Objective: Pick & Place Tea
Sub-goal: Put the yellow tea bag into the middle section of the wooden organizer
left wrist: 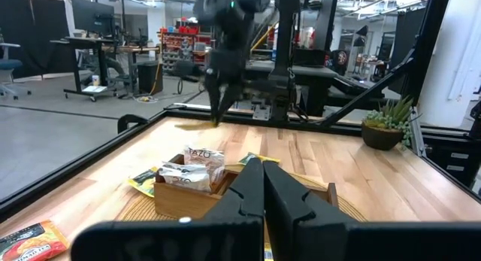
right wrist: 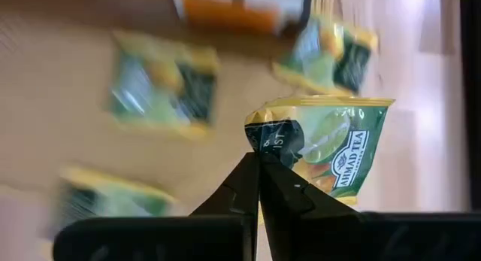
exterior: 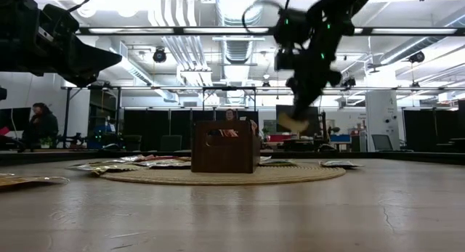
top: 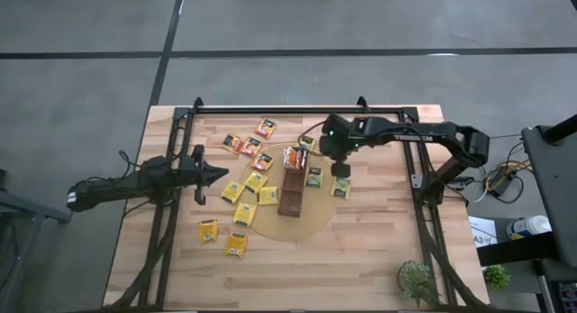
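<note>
Several small tea sachets [top: 244,212] lie flat on the wooden table [top: 361,259] and on the round tan disc [top: 311,225]. A long dark-brown tray [top: 290,197] stands on the disc, with sachets [left wrist: 194,171] upright in its far end. My right gripper [top: 341,171] hangs to the tray's right, above the disc's edge, shut on a dark green and yellow sachet [right wrist: 331,144]. This sachet also shows in the low view [exterior: 293,122], well above the table. My left gripper [top: 216,175] waits shut at the table's left, pointing level toward the tray. My right gripper pinches the green and yellow sachet between its two fingertips at one edge, near a corner [right wrist: 264,139]. The fingers slant down from above. The sachet is lifted clear of the table and hangs tilted below the fingers [exterior: 293,122].
Black frame rails [top: 297,109] run along the table's far edge and both sides. A small potted plant [top: 416,279] stands near the front right corner. Loose sachets [top: 251,146] crowd the area left of the tray; two more [top: 315,176] lie right of it.
</note>
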Tool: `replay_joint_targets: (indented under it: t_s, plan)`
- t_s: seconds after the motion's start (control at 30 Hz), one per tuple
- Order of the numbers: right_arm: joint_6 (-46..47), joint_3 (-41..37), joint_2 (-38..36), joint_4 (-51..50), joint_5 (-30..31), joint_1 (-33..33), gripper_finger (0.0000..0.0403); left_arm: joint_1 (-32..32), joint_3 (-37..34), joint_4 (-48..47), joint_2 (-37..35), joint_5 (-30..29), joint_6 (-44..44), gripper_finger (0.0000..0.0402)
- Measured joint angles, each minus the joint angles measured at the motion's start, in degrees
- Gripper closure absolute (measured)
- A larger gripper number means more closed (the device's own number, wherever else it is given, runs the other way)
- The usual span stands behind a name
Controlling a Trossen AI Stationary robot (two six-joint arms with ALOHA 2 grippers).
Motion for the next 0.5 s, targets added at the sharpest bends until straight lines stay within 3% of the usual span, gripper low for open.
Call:
replay_joint_targets:
  t_s: [0.17, 0.5]
  plan:
    - [18.1, 3.5, -1.4, 1.9, -12.0, 0.9, 0.0395, 0.0, 0.0, 0.0, 0.0, 0.0, 0.0, 0.0402]
    - [50.0, 1.9, -1.5, 21.5, -21.8, 5.7, 0.0395, 0.0, 0.0, 0.0, 0.0, 0.0, 0.0, 0.0402]
